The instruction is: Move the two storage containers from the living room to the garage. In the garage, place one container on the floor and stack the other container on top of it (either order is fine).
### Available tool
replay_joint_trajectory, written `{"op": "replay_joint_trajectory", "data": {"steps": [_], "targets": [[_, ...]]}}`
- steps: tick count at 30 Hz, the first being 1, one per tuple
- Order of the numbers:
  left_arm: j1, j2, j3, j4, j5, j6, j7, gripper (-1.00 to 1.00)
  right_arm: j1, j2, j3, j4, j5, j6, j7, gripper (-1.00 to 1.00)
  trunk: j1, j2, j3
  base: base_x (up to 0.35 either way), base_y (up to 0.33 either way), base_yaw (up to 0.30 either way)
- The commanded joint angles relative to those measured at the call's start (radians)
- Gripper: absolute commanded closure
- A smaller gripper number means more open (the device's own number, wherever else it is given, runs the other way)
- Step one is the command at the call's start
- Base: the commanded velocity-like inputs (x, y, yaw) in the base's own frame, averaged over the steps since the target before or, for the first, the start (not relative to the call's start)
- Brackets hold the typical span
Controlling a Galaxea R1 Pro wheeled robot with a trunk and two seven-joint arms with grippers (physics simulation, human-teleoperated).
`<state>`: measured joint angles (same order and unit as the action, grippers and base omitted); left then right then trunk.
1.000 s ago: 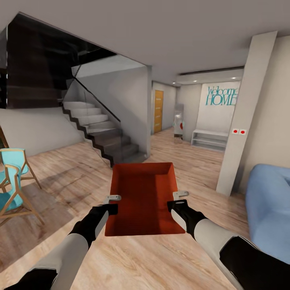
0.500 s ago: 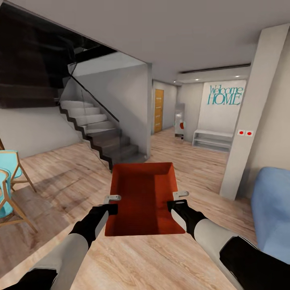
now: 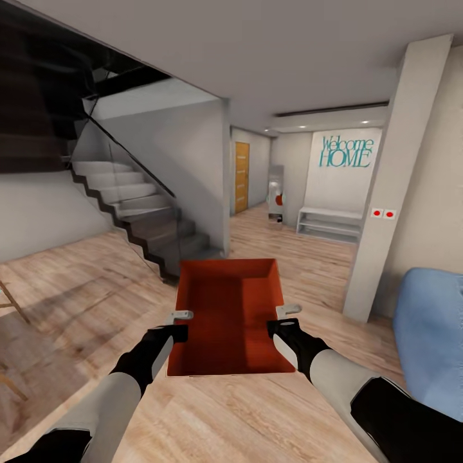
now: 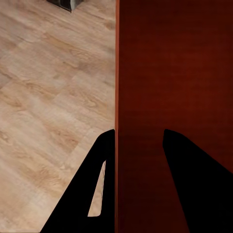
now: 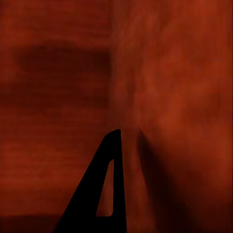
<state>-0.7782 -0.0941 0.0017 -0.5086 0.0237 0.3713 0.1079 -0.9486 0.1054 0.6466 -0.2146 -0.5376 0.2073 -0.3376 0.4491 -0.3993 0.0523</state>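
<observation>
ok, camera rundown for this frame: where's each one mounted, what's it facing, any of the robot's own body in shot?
Head view: on the head, looking forward and down at the storage container over wood floor; both arms show, left gripper and right gripper on its side walls.
Left wrist view: along the fingers, straddling the container's wall, floor alongside.
Right wrist view: along one finger, close against red plastic.
Shared: all see the container.
</observation>
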Motion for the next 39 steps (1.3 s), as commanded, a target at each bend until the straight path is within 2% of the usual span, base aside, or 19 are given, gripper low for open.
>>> {"op": "replay_joint_trajectory", "data": {"steps": [1, 9, 24, 31, 39], "targets": [[0.001, 0.001, 0.004, -0.001, 0.021, 0.005, 0.007, 1.00, -0.001, -0.015, -0.025, -0.003, 0.028, -0.068, -0.061, 1.00, 0.001, -0.001, 0.000, 0.322, 0.000, -0.207], [0.001, 0.001, 0.005, -0.001, 0.021, 0.005, 0.007, 1.00, -0.001, -0.012, -0.025, -0.003, 0.029, -0.068, -0.061, 1.00, 0.001, -0.001, -0.002, 0.322, 0.000, -0.026], [0.001, 0.001, 0.006, -0.001, 0.021, 0.005, 0.007, 1.00, -0.001, -0.015, -0.025, -0.003, 0.029, -0.068, -0.061, 1.00, 0.001, -0.001, -0.024, 0.322, 0.000, -0.013], [0.001, 0.001, 0.005, -0.001, 0.021, 0.005, 0.007, 1.00, -0.001, -0.015, -0.025, -0.003, 0.029, -0.068, -0.061, 1.00, 0.001, -0.001, -0.026, 0.322, 0.000, -0.018], [0.001, 0.001, 0.006, -0.001, 0.021, 0.005, 0.006, 1.00, -0.001, -0.016, -0.026, -0.003, 0.027, -0.068, -0.061, 1.00, 0.001, -0.001, -0.027, 0.322, 0.000, -0.199]]}}
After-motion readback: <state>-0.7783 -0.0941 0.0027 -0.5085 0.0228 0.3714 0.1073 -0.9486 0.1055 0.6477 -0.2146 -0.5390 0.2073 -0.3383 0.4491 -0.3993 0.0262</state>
